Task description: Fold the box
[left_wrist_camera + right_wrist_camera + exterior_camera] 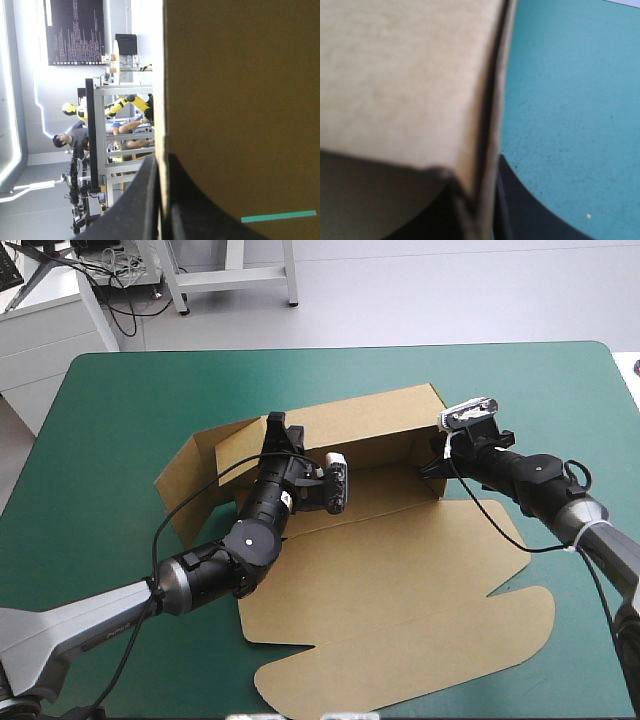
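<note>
left gripper [276, 430] and right gripper [433, 467] each pinch a raised wall of the brown cut-cardboard box [400, 575] at mid-table. far walls stand — the wide near panel lies flat, so i'd say perhaps halfway.

No text, label, brand, number or sign can be read: the box [380, 570], a cut sheet of brown board, and the teal-green surface [120, 400] show plain faces.

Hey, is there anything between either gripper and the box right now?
Nothing visible stands between them. The left gripper is shut on a raised wall near the left end of the box, and the right gripper on a raised wall at its right end, with the board's edge between the jaws of each.
</note>
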